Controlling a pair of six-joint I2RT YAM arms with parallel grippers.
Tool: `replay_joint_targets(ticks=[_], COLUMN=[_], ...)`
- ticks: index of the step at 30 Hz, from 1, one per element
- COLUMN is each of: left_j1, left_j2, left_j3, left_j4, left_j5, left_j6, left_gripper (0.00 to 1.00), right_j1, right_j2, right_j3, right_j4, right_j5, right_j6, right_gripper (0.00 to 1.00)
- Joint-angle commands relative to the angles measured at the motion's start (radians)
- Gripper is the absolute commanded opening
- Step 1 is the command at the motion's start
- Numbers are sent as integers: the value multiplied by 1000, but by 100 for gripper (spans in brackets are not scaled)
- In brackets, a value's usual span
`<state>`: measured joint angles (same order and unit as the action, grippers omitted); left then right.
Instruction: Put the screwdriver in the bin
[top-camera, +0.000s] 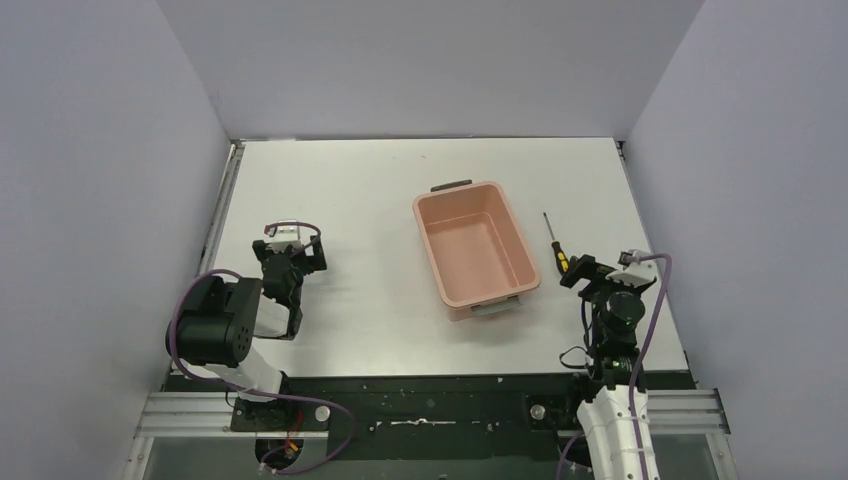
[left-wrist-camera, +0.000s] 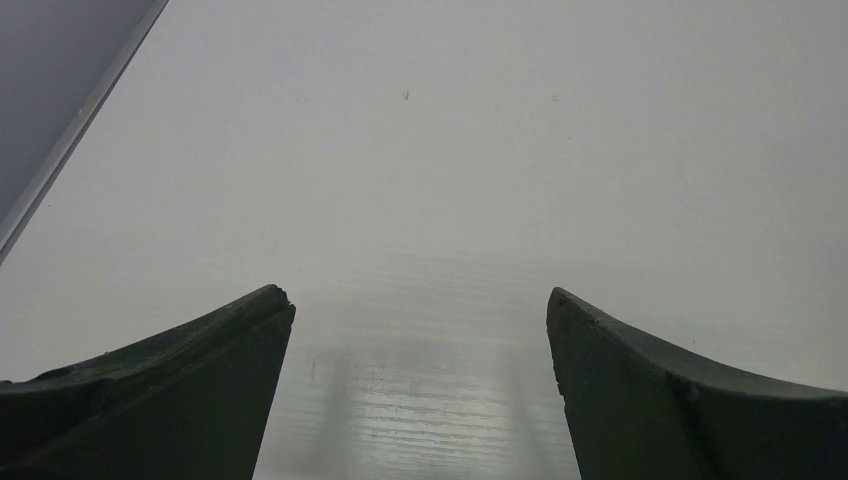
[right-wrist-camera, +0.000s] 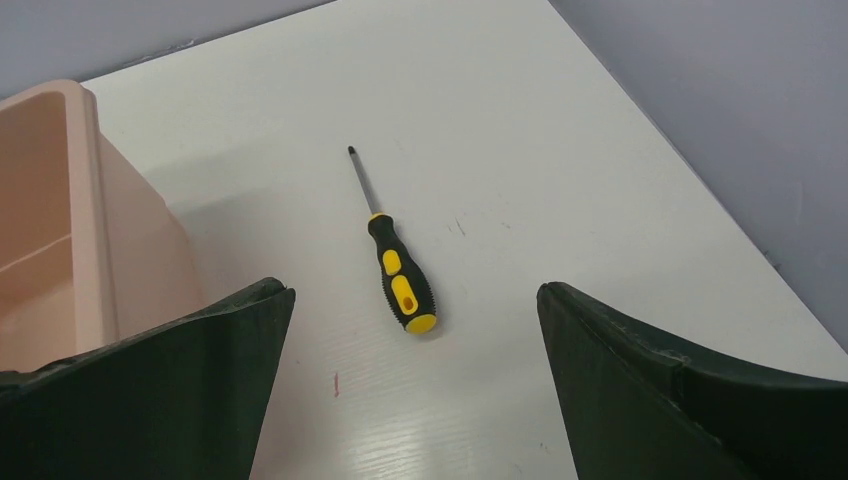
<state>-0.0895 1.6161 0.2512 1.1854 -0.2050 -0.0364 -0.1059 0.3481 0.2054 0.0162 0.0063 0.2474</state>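
The screwdriver (top-camera: 555, 245) lies flat on the white bench (top-camera: 340, 200), just to the right of the bin (top-camera: 475, 245) and apart from it, not touching its wall. Its long axis runs nearly from the near side to the far side of the bench, almost parallel to the long wall of the bin. The thin shaft points away from the arms, with the tip leaning a little to the left. The black-and-yellow handle is the near end, and it points toward the right arm.

The right pincer (top-camera: 578, 271) is clearly the nearer one. It hangs directly at the handle end, with its jaws spread wide and holding nothing. In the right wrist view the handle (right-wrist-camera: 400, 275) lies on the bench in the gap between the two dark fingers (right-wrist-camera: 200, 380), a little ahead of them, and the shaft runs forward from there. So the fingers stand on the two sides of the axis, and I judge that closing them would squeeze the handle across its width. This seems a good line for a grasp. It looks as if the pincer must first go down and slightly forward.

The left pincer (left-wrist-camera: 420, 300) is well apart, on the other side of the bin. It is also wide and holds nothing, with only bare bench under it.
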Motion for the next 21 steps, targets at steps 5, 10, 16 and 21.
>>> replay_joint_targets(ticks=[5,10,16,21], left_j1=[5,5,5,5], left_j2=[-7,-6,-7,-6], left_j3=[2,2,2,2], left_j4=[25,26,25,25], left_j5=[10,10,10,10], left_j6=[10,9,11,9], left_gripper=[97,97,97,97], right_j1=[-7,-6,-6,-6], right_j2=[147,415,834,1080], right_j3=[218,570,1030,1181], right_j4=[11,-146,-527,-683], right_j5=[25,-39,-137,-134], right_j6=[0,-36,-137,-166], right_gripper=[100,100,100,99])
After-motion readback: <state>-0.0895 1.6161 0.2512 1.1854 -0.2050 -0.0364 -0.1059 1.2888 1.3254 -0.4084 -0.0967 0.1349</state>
